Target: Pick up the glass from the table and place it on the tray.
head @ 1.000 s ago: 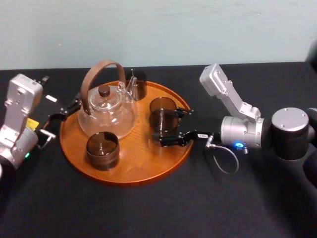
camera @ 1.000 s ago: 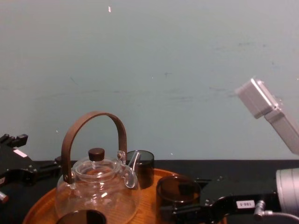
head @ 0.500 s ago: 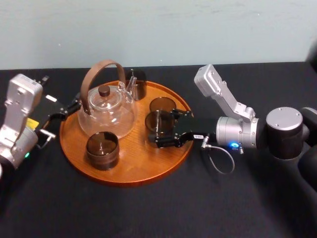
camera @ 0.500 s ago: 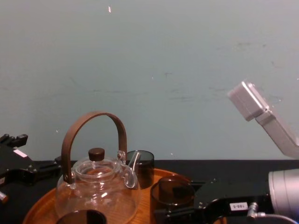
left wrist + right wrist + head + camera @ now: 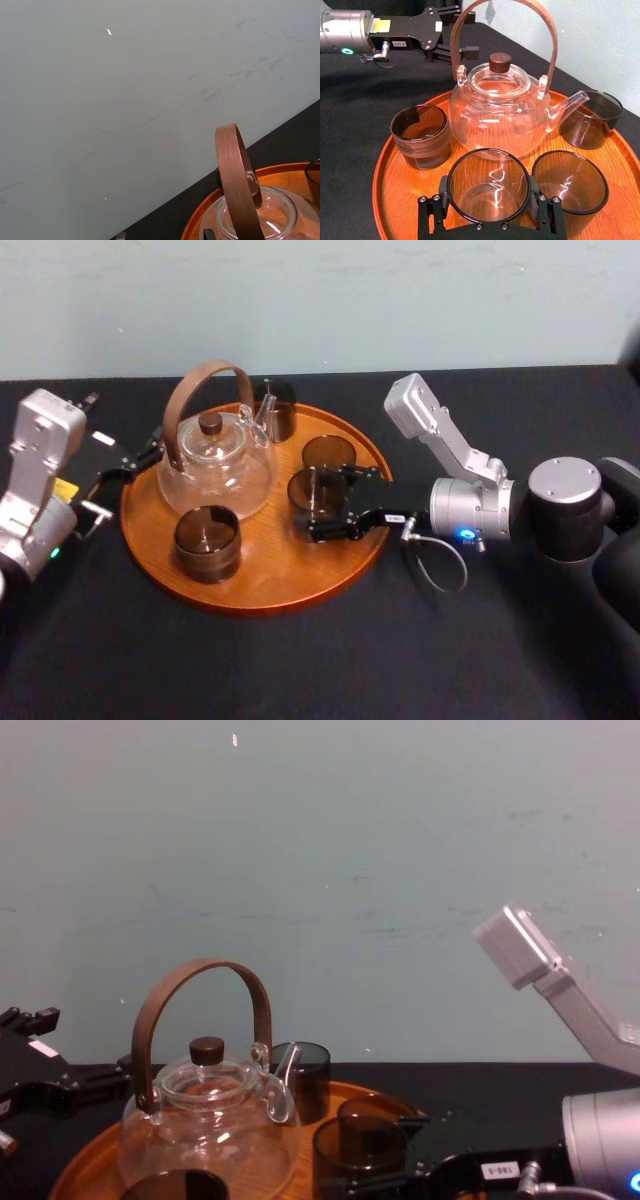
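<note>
Parked far left of the working claw, by the tray (image 5: 262,585) rim on the black table (image 5: 300,660): left gripper (image 5: 128,466). Nearer, left of the claw: glass teapot (image 5: 215,468), dark tumbler (image 5: 207,540). Clamped between right gripper (image 5: 324,502) fingers: smoked glass (image 5: 316,490), upright, inside the tray rim, just beside a second glass (image 5: 328,452).

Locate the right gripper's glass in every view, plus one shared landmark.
Head: glass in the right gripper, over the tray, right of the teapot.
Chest: glass low centre, beside the teapot.
Right wrist: nearest glass, before the teapot.
Left wrist: cannot tell.
Landmark: the teapot's brown handle.
Left gripper sits beside the tray.
</note>
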{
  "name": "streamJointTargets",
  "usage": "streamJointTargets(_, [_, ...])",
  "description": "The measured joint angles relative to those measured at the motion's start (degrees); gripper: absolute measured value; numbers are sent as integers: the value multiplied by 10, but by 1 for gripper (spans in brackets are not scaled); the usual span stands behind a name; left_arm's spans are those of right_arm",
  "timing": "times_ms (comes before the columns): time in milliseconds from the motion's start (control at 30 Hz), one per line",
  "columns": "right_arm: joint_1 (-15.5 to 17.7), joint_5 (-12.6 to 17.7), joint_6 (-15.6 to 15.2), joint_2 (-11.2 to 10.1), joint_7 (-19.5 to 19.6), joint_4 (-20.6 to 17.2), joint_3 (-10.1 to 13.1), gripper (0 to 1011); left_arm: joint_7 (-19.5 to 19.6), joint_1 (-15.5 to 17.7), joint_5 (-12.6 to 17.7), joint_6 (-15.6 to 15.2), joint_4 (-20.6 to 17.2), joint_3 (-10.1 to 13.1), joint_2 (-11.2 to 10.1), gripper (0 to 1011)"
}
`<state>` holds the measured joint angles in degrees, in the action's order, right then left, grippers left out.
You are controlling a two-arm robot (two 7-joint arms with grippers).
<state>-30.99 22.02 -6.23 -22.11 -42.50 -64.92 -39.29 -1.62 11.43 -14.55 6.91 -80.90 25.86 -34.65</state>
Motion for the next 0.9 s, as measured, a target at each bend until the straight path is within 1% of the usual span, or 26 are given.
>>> streamJointTargets(333, [-2, -2, 4, 0, -12, 6, -8, 906, 0, 0, 0, 0, 0, 0, 0, 1001])
streamJointTargets(533, [-3, -5, 11, 0, -20, 12, -14, 906, 0, 0, 0, 0, 0, 0, 0, 1001])
streamJointTargets(900, [-4, -3, 19, 2, -27, 21, -16, 906, 0, 0, 0, 0, 0, 0, 0, 1001])
